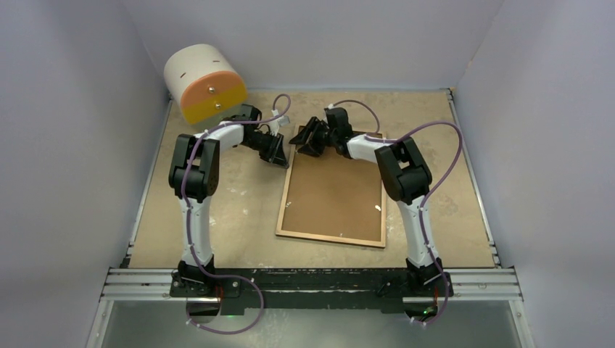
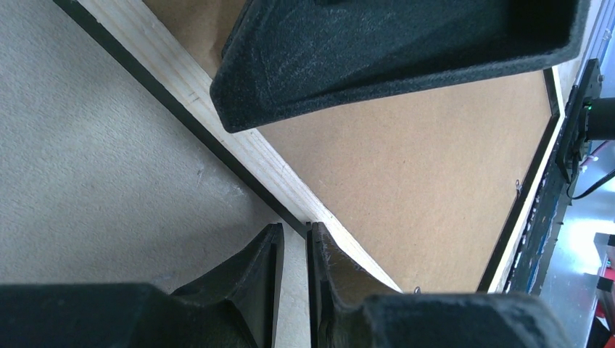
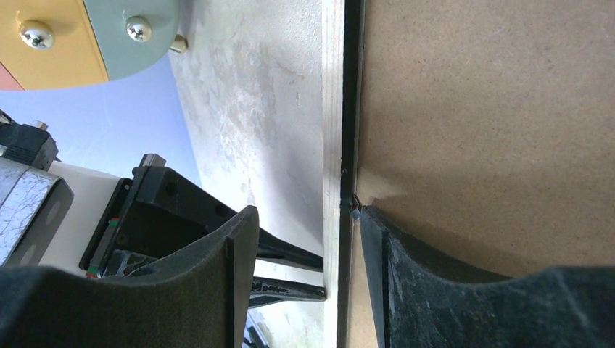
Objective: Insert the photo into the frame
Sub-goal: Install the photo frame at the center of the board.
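The frame lies back side up mid-table, a brown hardboard backing panel filling it. The photo is hidden. My left gripper sits at the frame's left edge. In the left wrist view it is nearly shut, its fingertips against the outer side of the pale wood rim. My right gripper is at the far end of the left edge, open. In its wrist view it straddles the rim: one finger rests on the backing panel beside a small metal tab, the other stands well off the rim.
A cream and orange drum stands at the back left corner, close behind the left arm. Grey walls enclose the table on three sides. A metal rail runs along the near edge. A small turn clip sits on the frame's inner edge.
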You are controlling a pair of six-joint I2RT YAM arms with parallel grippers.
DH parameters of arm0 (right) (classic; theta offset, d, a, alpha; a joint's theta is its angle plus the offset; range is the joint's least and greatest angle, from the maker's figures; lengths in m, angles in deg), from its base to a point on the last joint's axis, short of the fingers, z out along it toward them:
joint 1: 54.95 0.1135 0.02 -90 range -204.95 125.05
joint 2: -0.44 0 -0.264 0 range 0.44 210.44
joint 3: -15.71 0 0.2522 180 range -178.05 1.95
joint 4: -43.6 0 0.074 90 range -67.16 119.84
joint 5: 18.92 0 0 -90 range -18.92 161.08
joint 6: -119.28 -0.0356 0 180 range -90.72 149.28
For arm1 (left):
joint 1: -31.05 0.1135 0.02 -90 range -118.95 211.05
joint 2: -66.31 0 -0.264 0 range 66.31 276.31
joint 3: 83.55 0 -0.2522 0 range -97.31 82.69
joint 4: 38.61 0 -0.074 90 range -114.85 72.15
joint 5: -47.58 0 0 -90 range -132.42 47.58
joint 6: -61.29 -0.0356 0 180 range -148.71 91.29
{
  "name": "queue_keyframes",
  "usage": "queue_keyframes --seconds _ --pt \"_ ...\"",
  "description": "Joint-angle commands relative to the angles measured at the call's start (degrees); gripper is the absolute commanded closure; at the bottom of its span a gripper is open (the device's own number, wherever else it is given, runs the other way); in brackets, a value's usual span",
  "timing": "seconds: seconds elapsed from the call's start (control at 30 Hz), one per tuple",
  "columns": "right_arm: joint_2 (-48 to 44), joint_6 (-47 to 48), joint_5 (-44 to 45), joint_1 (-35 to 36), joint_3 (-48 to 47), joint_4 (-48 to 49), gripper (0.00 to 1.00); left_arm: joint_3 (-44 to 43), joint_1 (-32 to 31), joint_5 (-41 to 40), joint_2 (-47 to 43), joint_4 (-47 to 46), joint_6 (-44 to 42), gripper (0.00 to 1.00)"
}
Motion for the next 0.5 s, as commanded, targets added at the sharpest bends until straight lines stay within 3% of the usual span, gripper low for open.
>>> queue_keyframes --seconds 0.0,0.3,0.47 --pt "0.8 4.9 -0.6 0.4 -3.1 -4.9 0.43 1.6 -1.9 -3.0 -0.4 -0.3 -2.5 0.8" --pt "2.0 12.0 1.5 -1.1 -7.6 -11.5 0.39 1.4 -1.9 -2.8 -0.6 -0.3 -2.2 0.8" --pt "-1.5 15.5 9.1 -3.4 -6.2 -13.6 0.34 1.0 -1.8 -3.0 -0.7 0.4 -2.3 0.8"
